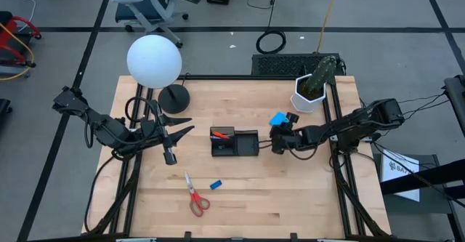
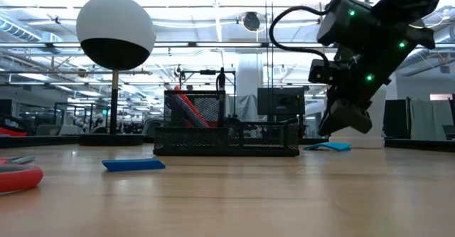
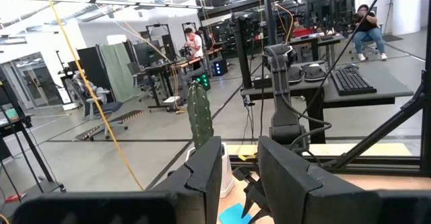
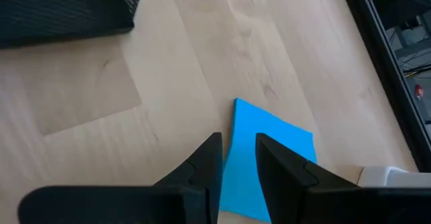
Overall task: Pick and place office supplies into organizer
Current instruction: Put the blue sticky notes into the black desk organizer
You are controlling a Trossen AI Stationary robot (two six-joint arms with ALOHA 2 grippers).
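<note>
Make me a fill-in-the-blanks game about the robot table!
1. The scissors have handles coloured ____.
2. The right pincer hovers by a flat square note pad coloured ____.
3. In the white pot grows a green ____.
4. The small blue eraser lies between the scissors and the black ____.

Missing words: red; blue; cactus; organizer

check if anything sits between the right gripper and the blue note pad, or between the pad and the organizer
Nothing visible does. The right gripper hangs right over the blue note pad, and only bare table lies between the pad and the organizer.
</note>
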